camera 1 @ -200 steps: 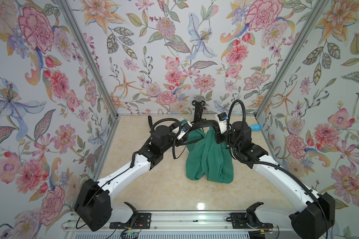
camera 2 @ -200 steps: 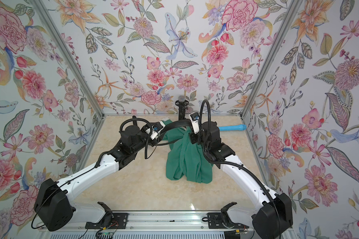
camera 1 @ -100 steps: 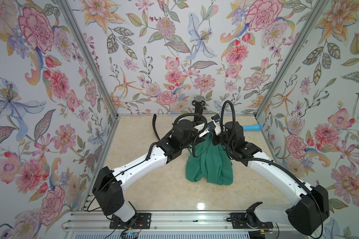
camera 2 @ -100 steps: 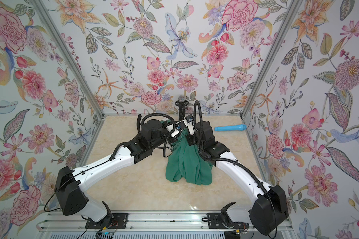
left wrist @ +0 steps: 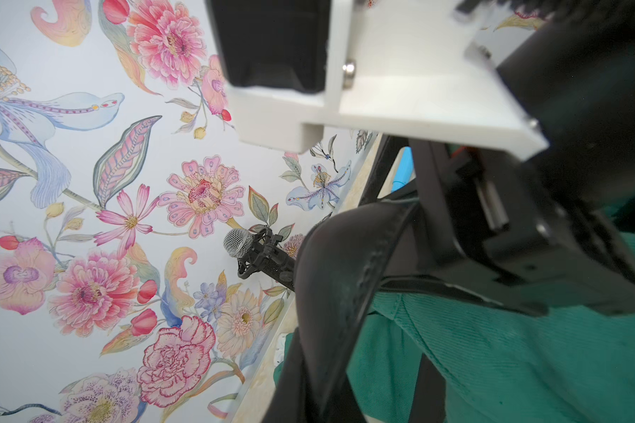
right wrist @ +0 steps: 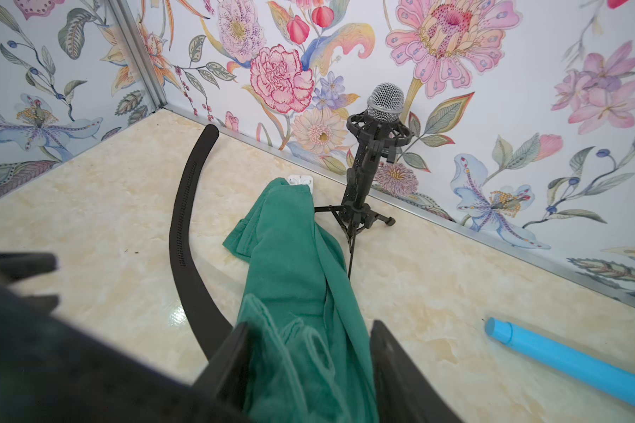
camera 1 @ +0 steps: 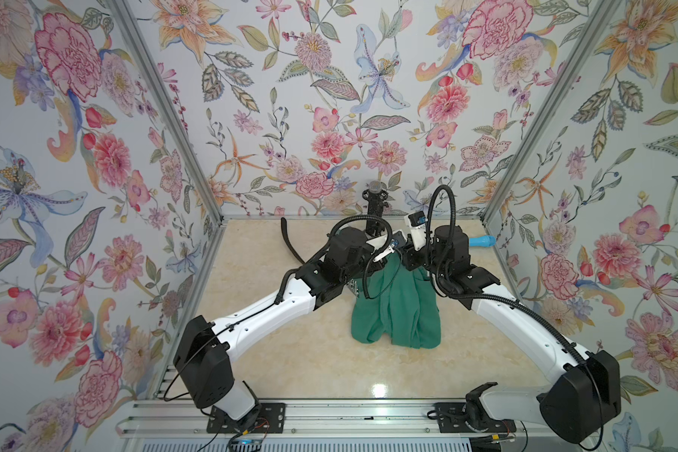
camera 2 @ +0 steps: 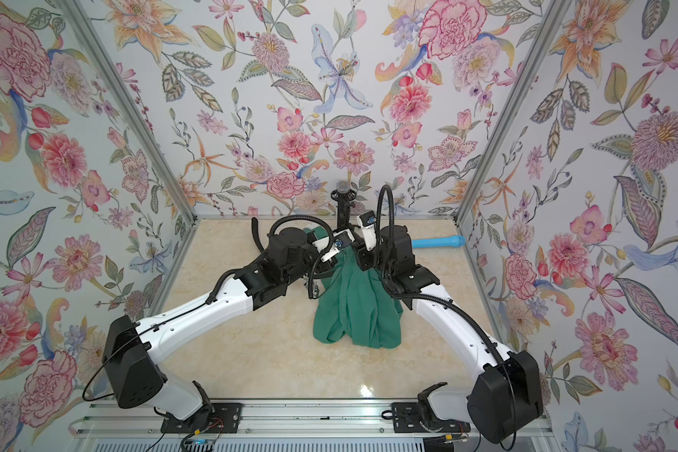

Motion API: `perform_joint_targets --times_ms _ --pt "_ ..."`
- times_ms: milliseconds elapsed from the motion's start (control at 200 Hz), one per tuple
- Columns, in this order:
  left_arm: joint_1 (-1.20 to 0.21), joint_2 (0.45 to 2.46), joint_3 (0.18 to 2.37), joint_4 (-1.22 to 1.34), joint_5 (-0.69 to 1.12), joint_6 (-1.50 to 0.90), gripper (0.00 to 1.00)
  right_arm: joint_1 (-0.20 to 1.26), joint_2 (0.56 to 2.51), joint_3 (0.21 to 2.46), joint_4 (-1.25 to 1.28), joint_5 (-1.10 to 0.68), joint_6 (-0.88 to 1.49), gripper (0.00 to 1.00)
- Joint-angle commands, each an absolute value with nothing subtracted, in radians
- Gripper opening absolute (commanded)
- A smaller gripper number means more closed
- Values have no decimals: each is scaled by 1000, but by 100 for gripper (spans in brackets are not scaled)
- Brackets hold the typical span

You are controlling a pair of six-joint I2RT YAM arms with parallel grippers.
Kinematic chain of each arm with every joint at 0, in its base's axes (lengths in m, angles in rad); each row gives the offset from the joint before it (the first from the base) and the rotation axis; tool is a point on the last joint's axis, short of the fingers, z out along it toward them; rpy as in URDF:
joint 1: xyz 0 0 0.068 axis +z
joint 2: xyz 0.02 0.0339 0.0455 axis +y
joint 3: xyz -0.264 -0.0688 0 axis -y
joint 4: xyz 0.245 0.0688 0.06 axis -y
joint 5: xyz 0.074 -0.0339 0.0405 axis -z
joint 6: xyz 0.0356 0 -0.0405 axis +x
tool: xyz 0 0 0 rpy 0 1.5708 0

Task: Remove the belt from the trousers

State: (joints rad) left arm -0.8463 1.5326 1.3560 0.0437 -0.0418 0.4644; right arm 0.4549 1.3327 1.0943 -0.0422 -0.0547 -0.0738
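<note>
Left end effector (camera 1: 388,263) pinched together on belt (right wrist: 187,227); strap arches up right in front of my left wrist camera. Right end effector (right wrist: 310,326) has fingers apart, bunched trousers (camera 1: 396,313) cloth between them. Trousers heaped mid-desk (camera 1: 290,352), upper end raised between both wrists. Belt's free tail curves over desk toward back wall, beside trousers on left arm's side. Silver buckle (camera 2: 313,289) shows at cloth edge under left wrist. I cannot tell whether belt is threaded in loops. Microphone (right wrist: 384,100) stands behind trousers.
</note>
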Motion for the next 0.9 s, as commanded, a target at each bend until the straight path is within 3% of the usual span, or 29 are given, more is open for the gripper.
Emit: perform_joint_targets --times_ms 0,135,410,686,896 --pt "-842 1362 1345 132 13 470 0 414 1400 1103 -7 7 -43 57" --pt "-797 1260 1286 161 41 459 0 403 1425 1050 0 41 -18 49" --pt "-628 1083 1083 292 150 324 0 329 1454 1005 -20 -14 43 44" --pt "-596 1102 921 354 168 289 0 337 1370 1064 -12 -89 25 8" --pt "-595 1173 832 434 190 251 6 343 1262 1126 8 -14 -23 0"
